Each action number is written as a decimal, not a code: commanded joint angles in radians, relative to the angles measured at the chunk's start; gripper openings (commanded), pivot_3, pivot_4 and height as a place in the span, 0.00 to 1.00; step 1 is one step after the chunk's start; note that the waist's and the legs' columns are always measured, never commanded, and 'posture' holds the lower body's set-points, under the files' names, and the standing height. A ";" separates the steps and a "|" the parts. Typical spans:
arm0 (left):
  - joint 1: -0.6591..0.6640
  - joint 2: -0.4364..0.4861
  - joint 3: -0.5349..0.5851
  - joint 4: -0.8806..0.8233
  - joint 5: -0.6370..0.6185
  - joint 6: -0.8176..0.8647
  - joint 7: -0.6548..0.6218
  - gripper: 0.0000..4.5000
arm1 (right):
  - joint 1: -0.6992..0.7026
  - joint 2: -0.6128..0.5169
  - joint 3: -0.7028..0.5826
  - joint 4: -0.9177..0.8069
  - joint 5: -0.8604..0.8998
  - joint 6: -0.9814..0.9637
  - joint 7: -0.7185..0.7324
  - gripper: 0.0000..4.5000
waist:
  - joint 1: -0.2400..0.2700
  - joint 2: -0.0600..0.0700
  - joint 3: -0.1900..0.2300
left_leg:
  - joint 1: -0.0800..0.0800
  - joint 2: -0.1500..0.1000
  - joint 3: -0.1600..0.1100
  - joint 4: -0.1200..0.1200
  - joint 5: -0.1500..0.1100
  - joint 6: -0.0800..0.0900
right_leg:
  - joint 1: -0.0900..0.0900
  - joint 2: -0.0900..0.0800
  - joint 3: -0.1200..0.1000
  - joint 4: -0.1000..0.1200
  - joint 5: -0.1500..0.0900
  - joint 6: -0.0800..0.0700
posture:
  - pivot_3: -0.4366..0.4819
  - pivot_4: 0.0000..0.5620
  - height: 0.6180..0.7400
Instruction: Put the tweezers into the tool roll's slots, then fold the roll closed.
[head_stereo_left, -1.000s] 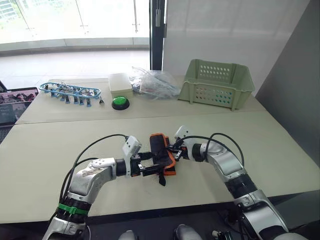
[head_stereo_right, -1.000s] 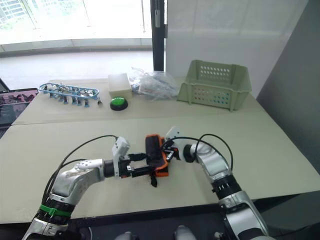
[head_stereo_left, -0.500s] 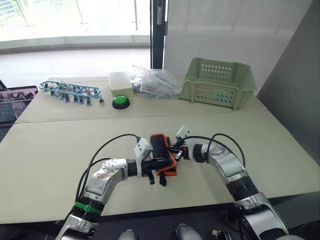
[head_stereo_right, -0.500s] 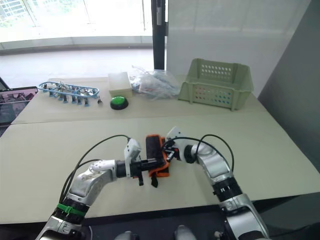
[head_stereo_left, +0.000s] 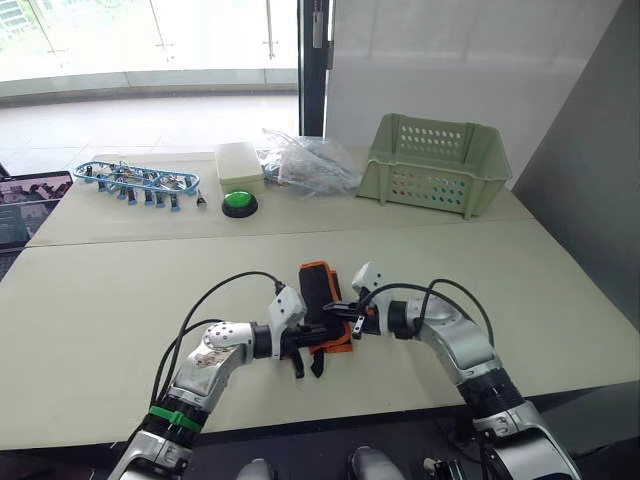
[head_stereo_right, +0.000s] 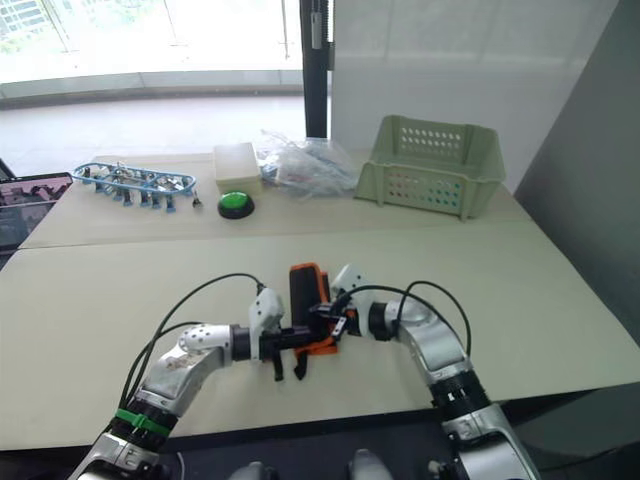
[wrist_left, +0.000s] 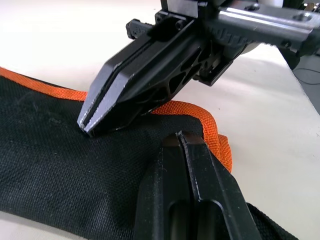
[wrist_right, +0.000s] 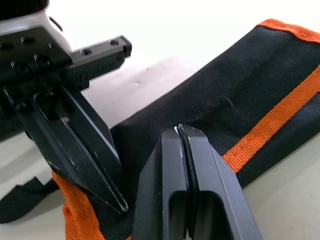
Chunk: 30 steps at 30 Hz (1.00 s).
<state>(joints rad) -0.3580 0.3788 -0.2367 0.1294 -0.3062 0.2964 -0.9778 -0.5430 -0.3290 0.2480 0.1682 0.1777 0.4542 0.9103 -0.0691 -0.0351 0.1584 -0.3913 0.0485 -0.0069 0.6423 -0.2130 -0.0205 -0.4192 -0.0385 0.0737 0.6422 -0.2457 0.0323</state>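
Tool roll (head_stereo_left: 318, 300) folded shut, lying at bench (head_stereo_left: 90, 300) center-front btwn both arms. Left end effector (wrist_left: 181, 137) fingers pressed together, tips on black fabric by orange edging. Right end effector (wrist_right: 180, 131) likewise closed, tips on roll. Green basket (head_stereo_left: 436, 166) at far right, well apart.

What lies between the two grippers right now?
The folded tool roll: the left gripper and the right gripper meet over its black fabric, fingers shut, tips close together. Both wrist views show cloth and orange edging under them.
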 joint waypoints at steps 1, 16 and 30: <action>0.036 0.026 -0.010 0.019 0.029 0.036 0.000 0.01 | -0.020 0.020 0.024 0.123 -0.062 -0.001 -0.068 0.00 | -0.002 0.000 0.000 | 0.001 0.000 0.000 0.000 0.000 0.000 | 0.001 0.000 0.000 0.000 0.000 0.000 | 0.48 0.27 0.87; 0.069 0.058 0.003 -0.018 0.033 0.040 -0.003 0.01 | -0.325 0.158 -0.044 0.662 -0.105 -0.193 -0.212 0.00 | 0.001 0.000 0.000 | 0.013 0.001 0.000 0.000 0.000 0.000 | 0.013 0.000 0.000 -0.001 0.000 -0.002 | 0.48 0.27 0.87; 0.171 0.184 0.276 -0.351 -0.178 0.090 -0.009 0.01 | -0.014 -0.015 -0.230 -0.125 0.142 -0.017 -0.074 0.00 | 0.008 0.002 0.002 | -0.021 0.000 -0.001 -0.001 0.000 0.000 | -0.020 -0.001 0.000 0.004 0.005 -0.008 | 0.48 0.27 0.87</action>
<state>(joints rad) -0.1958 0.5433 -0.0229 -0.1460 -0.4258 0.3728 -0.9824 -0.5707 -0.3209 0.0681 0.1708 0.2629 0.3886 0.8391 -0.0611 -0.0333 0.1601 -0.4126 0.0485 -0.0080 0.6416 -0.2129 -0.0203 -0.4400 -0.0398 0.0730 0.6459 -0.2407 0.0245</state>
